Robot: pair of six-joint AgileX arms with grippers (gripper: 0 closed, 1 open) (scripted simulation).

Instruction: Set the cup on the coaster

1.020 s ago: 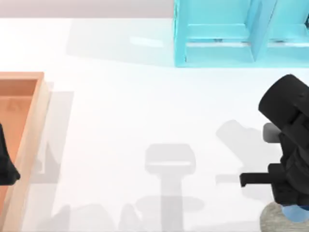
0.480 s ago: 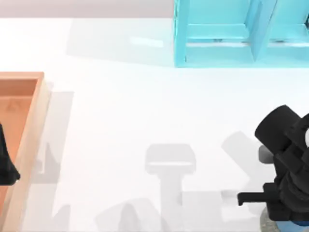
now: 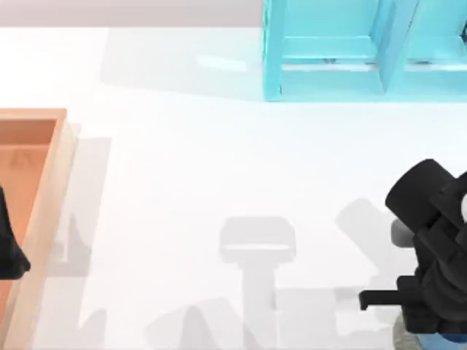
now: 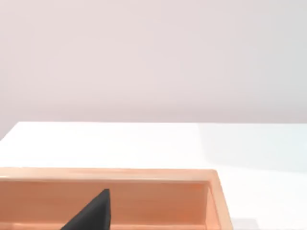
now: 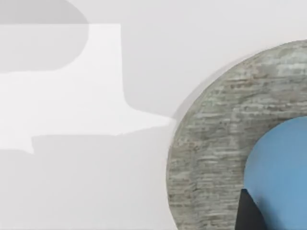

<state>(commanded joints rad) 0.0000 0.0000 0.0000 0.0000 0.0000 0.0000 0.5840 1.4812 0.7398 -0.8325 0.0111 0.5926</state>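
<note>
Top view: cup (image 3: 446, 340) moved toward bottom of view, on coaster (image 3: 398, 337)

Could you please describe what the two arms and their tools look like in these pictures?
Both arms are matte black with no markings or cables visible. The right arm is bulky, with a rounded drum-like housing, a small grey cap on its side and a thin flat black bar jutting out. The left arm appears as a plain black wedge.
</note>
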